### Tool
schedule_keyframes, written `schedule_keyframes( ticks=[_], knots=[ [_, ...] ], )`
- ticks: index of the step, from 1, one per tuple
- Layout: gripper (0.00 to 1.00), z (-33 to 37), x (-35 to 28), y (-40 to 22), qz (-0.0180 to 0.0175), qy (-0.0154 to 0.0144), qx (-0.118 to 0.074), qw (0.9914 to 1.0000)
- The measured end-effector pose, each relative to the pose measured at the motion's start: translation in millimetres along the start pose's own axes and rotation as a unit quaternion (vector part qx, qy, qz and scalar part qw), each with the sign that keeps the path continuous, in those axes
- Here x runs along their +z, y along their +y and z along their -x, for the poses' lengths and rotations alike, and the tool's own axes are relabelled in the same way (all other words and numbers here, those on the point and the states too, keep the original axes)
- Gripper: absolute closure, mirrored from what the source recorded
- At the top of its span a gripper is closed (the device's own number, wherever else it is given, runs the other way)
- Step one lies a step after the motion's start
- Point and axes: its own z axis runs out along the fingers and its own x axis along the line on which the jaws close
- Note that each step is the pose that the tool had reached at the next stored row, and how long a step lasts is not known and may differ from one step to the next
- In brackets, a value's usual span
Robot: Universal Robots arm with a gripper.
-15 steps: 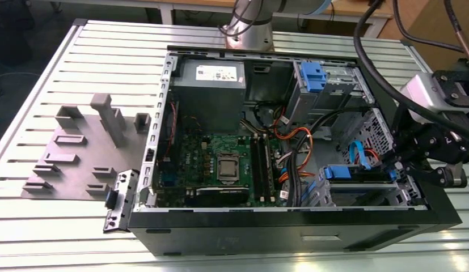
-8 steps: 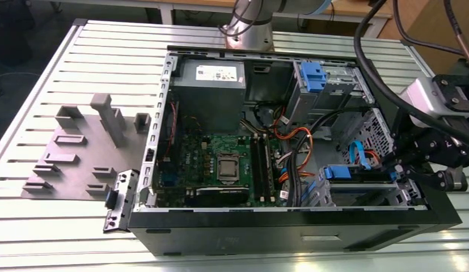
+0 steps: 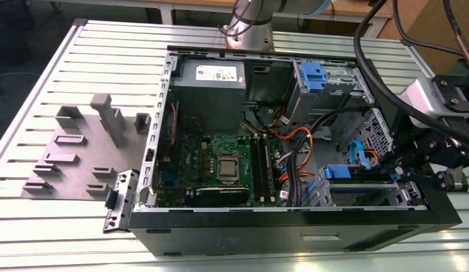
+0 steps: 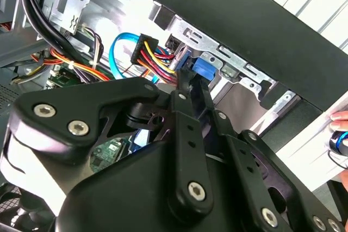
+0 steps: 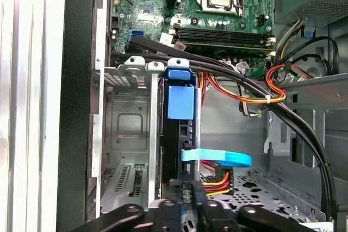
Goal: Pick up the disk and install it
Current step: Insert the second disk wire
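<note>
The disk stands on edge in the metal drive cage at the case's front corner, its blue end handle toward the motherboard. The exterior view shows that handle in the cage at the case's right. My gripper reaches in from the case's right side, and its black fingers close around the disk's rear end, their tips by the blue plastic. A blue data cable and a coloured power plug sit beside that end.
The open black computer case lies on a slatted table. Black cable bundles cross above the cage. A second blue-handled carrier sits in the upper bay beside the grey power supply. A person's fingers show beside the case.
</note>
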Motion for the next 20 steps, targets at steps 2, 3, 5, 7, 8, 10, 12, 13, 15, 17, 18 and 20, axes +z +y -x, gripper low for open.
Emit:
schedule_keyframes(
  ticks=[2,3,5,7,8,10,12,13,15,17,18,20],
  knots=[
    [0.76,0.0,0.3,0.0,0.0,0.0002,0.0,1.0],
    [0.76,-0.1,0.9,0.0,0.0,0.0008,0.0,1.0],
    [0.76,-0.4,2.9,-0.1,0.0,0.0027,0.0,1.0],
    [0.76,-0.5,3.5,-0.1,0.0,0.0034,0.0,0.99999],
    [0.76,-0.5,3.5,-0.1,0.0,0.0034,0.0,0.99999],
    [0.76,-0.5,3.5,-0.1,0.0,0.0035,0.0,0.99999],
    [0.76,-0.5,3.6,-0.1,0.0,0.0034,0.0,0.99999],
    [0.76,-0.5,3.6,-0.1,0.0,0.0034,0.0,0.99999],
    [0.77,-0.5,3.7,-0.1,0.0,0.0034,0.0,0.99999],
    [0.84,-0.5,3.7,-0.1,0.0,0.0034,0.0,0.99999],
    [0.84,-0.5,3.7,-0.1,0.0,0.0034,0.0,0.99999],
    [0.84,-0.5,3.8,-0.1,0.0,0.0034,0.0,0.99999]
  ],
)
